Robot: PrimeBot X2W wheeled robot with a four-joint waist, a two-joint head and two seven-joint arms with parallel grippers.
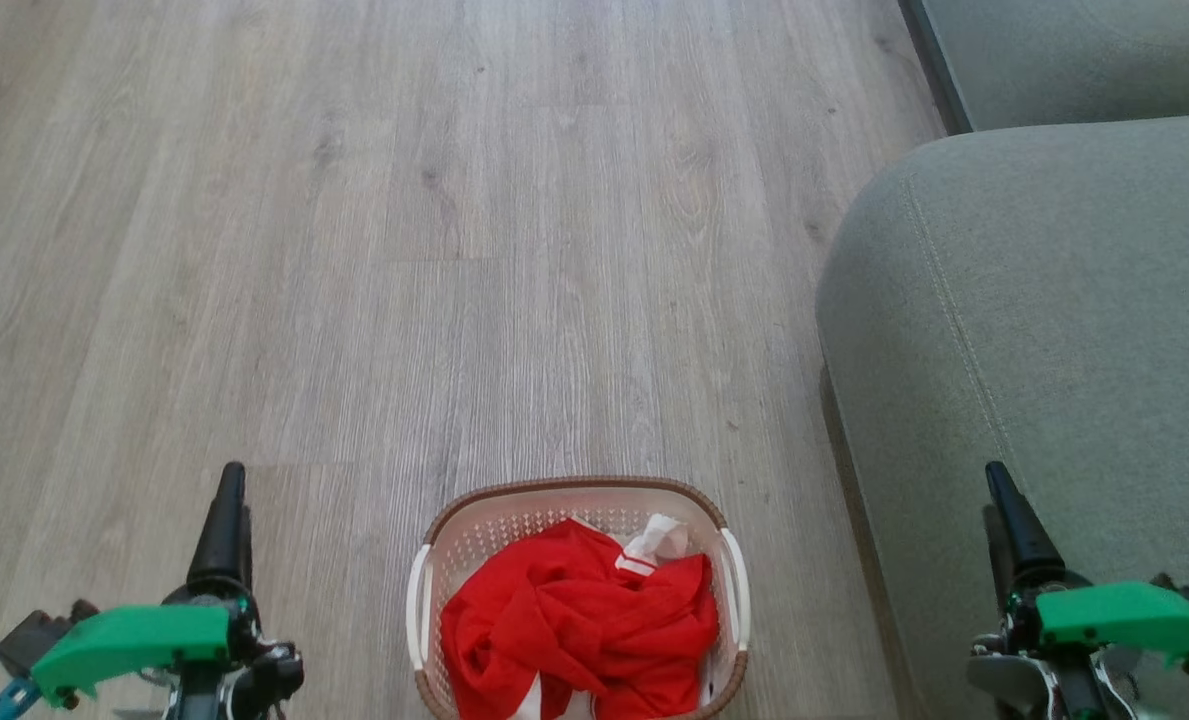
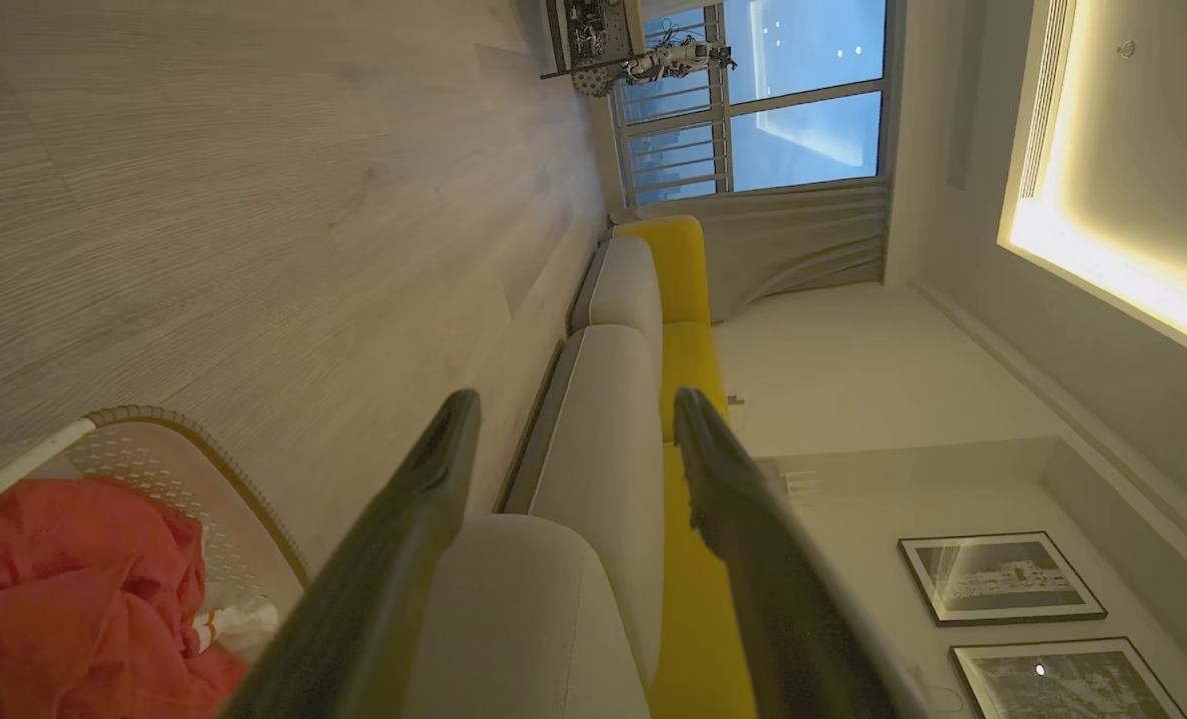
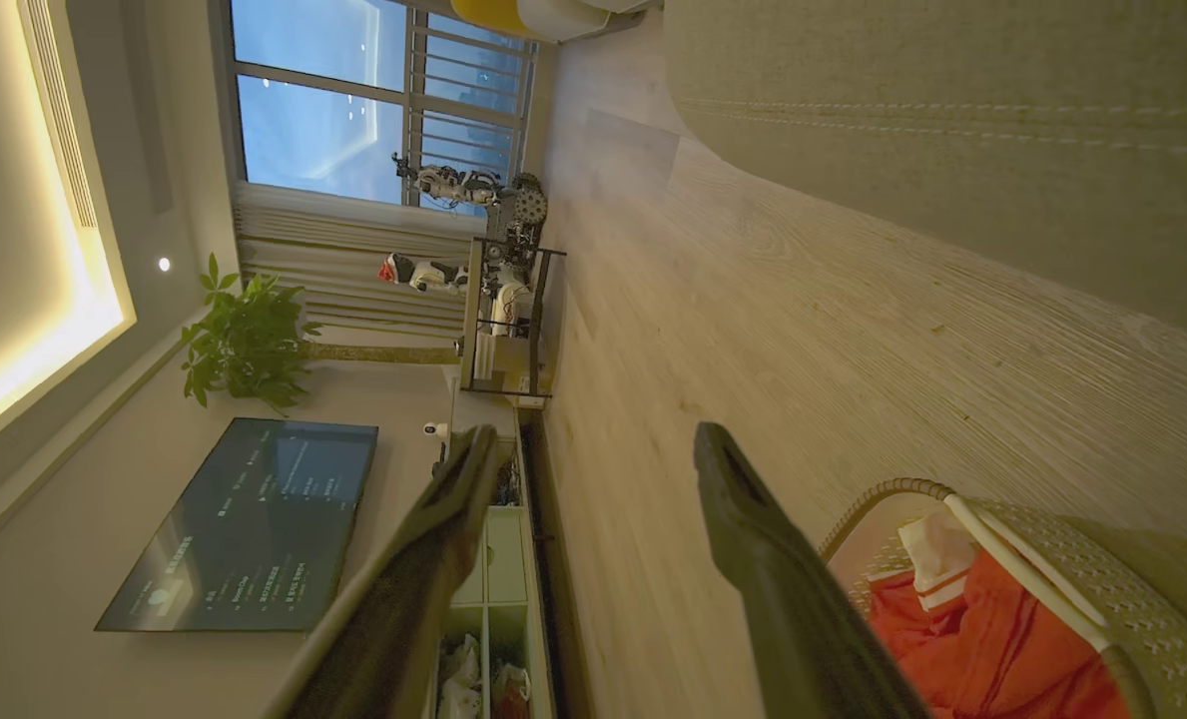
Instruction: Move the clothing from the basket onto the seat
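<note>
1. Bright red soft fabric clothing (image 1: 579, 620) lies crumpled in the cream perforated plastic basket (image 1: 574, 487); one garment or several, I cannot tell.
2. Likely light, limp and trailing: pinch a raised fold on top.
3. The basket stands on the pale wood floor (image 1: 454, 250), near the grey-green fabric seat (image 1: 1054, 350).
4. Left gripper (image 2: 575, 399) and right gripper (image 3: 598, 434): jaws apart, empty.

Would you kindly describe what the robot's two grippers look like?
The left gripper and right gripper each have two long, tapered dark fingers and a bright green plastic cover. Silvery metal hardware shows beneath the right cover, and a small blue piece beside the left.
</note>
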